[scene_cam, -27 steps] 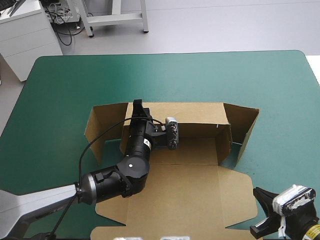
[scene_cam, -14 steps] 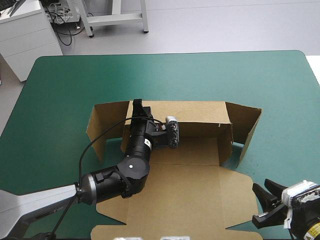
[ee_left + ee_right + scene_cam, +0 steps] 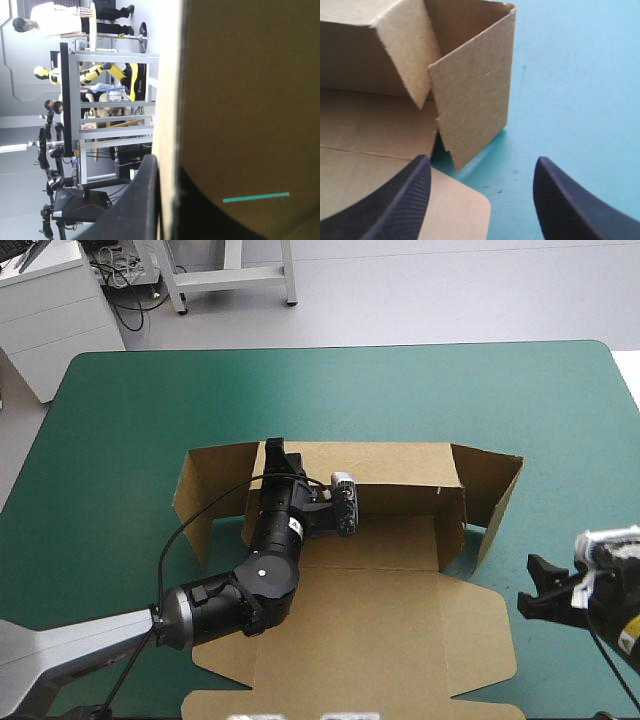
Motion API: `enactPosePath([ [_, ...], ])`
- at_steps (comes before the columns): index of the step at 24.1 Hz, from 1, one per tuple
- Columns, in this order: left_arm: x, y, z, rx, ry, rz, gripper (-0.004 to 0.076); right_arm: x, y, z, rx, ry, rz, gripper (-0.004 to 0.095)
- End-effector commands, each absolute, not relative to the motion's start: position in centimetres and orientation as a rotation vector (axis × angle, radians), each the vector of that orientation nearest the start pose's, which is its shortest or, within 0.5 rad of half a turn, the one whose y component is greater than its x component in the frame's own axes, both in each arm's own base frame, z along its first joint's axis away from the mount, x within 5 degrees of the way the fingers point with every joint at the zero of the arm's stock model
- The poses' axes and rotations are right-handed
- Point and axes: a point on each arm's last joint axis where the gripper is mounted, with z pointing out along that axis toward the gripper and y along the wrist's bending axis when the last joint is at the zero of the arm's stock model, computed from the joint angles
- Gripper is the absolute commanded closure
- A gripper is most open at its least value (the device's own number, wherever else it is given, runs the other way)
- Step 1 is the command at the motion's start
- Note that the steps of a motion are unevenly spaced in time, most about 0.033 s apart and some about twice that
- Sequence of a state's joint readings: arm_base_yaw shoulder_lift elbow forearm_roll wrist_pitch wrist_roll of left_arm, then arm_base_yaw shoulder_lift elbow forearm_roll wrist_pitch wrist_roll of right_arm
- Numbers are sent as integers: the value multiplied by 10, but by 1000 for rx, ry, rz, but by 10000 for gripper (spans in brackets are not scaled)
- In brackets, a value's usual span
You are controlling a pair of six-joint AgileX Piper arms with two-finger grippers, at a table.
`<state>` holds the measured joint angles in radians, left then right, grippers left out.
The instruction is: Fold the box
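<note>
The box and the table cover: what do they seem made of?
The box looks like corrugated board, matt brown: faint ribs cross its flap, and cut edges are rough. The cover is teal-green, smooth and matt, slightly scuffed; perhaps rubber or fabric, unclear which.

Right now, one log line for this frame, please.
box: walls partly raised, lid flat | left pincer: shut on the box's far wall | right pincer: open, clear of the box, facing its right flap

Your box point(image 3: 370, 630) lies on the counter point(image 3: 130, 410), far wall and both end flaps raised. Your left fingers point(image 3: 274, 454) sit on that wall's left end; your right fingers point(image 3: 548, 570) stand apart just beside the box's right edge.
</note>
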<state>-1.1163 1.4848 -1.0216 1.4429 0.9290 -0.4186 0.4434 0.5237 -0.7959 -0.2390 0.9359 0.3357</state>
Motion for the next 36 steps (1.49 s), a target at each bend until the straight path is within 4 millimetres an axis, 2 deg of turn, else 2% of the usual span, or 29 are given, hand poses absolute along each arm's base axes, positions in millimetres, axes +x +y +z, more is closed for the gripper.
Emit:
enactPosePath([
  [1, 196, -237, 331, 1277, 1385, 860, 756, 108, 24, 386, -181, 2115, 42, 349],
  [3, 196, -237, 331, 1277, 1383, 862, 756, 124, 30, 397, -197, 2116, 5, 349],
  [9, 196, -237, 331, 1277, 1382, 862, 756, 158, 45, 438, -247, 2050, -21, 349],
  [12, 196, -237, 331, 1277, 1382, 862, 756, 174, 51, 454, -266, 2071, -53, 349],
  [14, 196, -237, 331, 1279, 1378, 865, 756, 193, 59, 465, -309, 2113, -108, 349],
  [15, 196, -237, 331, 1279, 1378, 865, 756, 208, 61, 474, -327, 2116, -131, 349],
  [17, 196, -237, 331, 1279, 1378, 865, 756, 232, 59, 480, -320, 2140, -86, 349],
  [18, 196, -237, 331, 1279, 1378, 865, 756, 249, 51, 480, -307, 2176, -32, 349],
  [19, 196, -237, 331, 1279, 1378, 865, 756, 256, 47, 478, -296, 2196, -1, 349],
  [20, 196, -237, 331, 1279, 1378, 865, 756, 273, 36, 473, -272, 2237, 77, 348],
  [22, 196, -237, 331, 1279, 1378, 865, 756, 293, 22, 462, -237, 2289, 172, 348],
  [24, 196, -237, 331, 1279, 1376, 866, 756, 312, 4, 448, -180, 2337, 175, 349],
  [26, 196, -237, 332, 1279, 1372, 869, 756, 328, -6, 432, -156, 2385, 166, 349],
  [27, 196, -237, 332, 1279, 1371, 869, 756, 335, -7, 424, -198, 2399, 153, 349],
  [31, 196, -237, 332, 1280, 1369, 868, 756, 344, -7, 410, -238, 2456, 157, 349],
  [36, 196, -238, 332, 1284, 1357, 866, 756, 343, -4, 396, -310, 2493, 190, 349],
])
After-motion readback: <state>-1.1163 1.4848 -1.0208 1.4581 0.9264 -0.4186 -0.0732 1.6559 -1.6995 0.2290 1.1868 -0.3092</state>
